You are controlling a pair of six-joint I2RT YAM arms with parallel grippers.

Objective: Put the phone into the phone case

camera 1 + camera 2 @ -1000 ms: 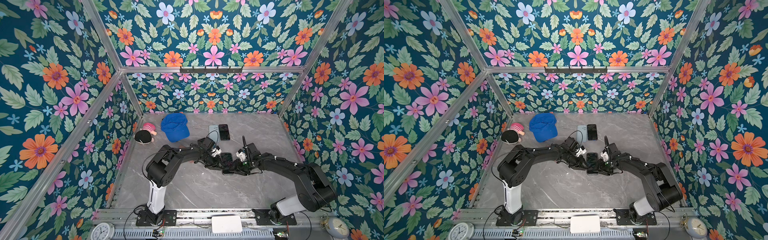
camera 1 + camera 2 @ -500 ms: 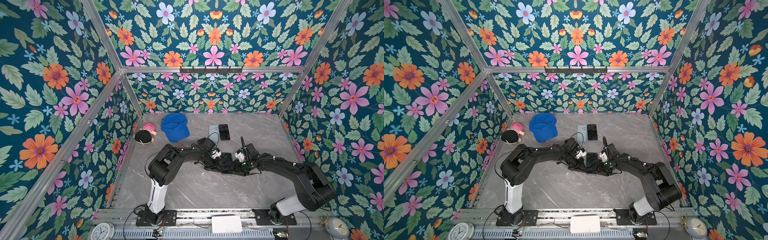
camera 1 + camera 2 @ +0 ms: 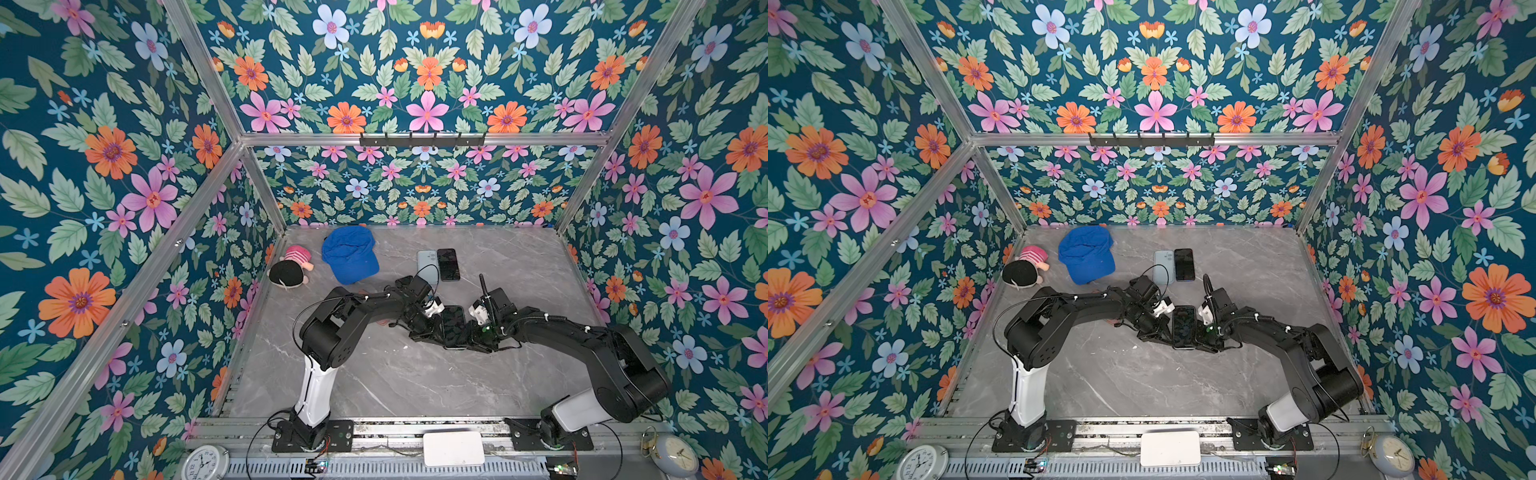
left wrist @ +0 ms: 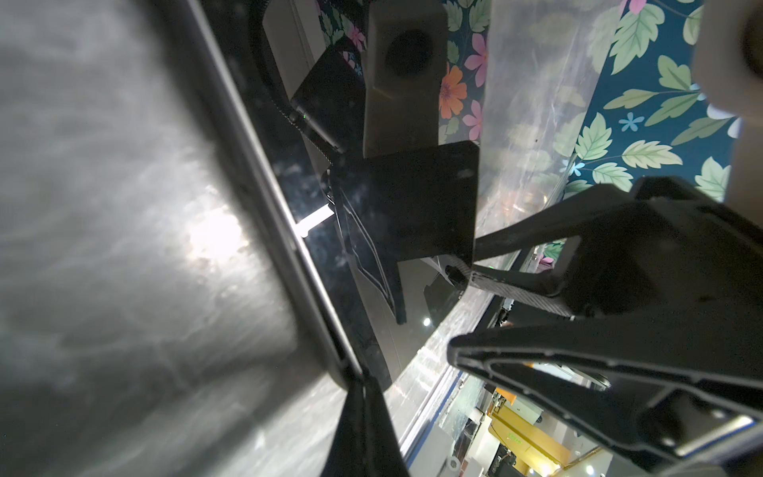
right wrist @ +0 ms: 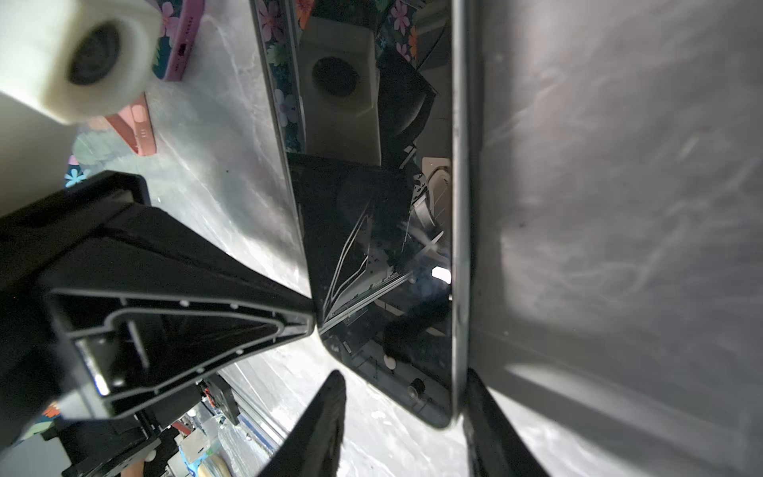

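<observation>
Black phone [image 3: 453, 326], glossy screen up, lying flat mid-scene, pale blue phone case [image 3: 427, 262] flat well behind

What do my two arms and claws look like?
Both arms are black jointed links on a white lower column: left arm, right arm. Black cables run along them, held by white ties. Each wrist carries a white camera housing. The left claw and right claw are black, tapered, hollow-ribbed wedges.
</observation>
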